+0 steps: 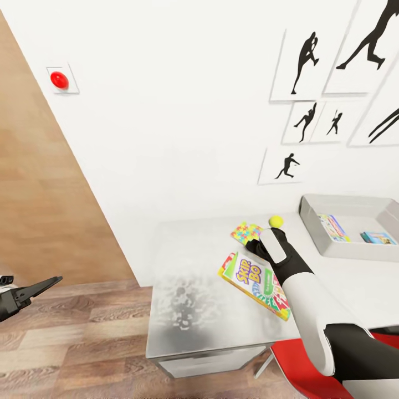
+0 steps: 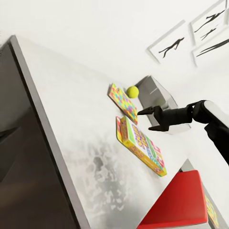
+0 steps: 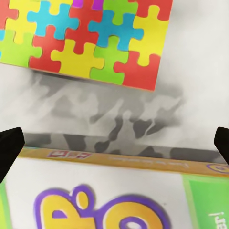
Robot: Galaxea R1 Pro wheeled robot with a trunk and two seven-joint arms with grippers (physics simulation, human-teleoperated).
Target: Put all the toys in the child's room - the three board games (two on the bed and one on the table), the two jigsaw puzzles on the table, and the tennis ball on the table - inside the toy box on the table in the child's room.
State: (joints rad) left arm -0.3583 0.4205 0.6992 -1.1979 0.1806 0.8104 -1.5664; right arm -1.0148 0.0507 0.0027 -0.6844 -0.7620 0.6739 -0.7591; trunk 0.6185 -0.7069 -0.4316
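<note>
Here our right gripper (image 3: 114,143) hovered wide open over the Skip-Bo board game (image 1: 256,282), at its side toward the jigsaw puzzle (image 3: 86,38). The box's long axis ran left to right past the puzzle. The left gripper (image 1: 47,284) hung well apart; we couldn't tell its opening.

Right arm (image 1: 302,288): glossy white tapered shell over a black elbow segment, black wrist with a white strip on top, ending in a slim black two-fingered right tool (image 2: 149,119); left tool (image 1: 27,293): matte black, pointed, with a small white patch at its base.
</note>
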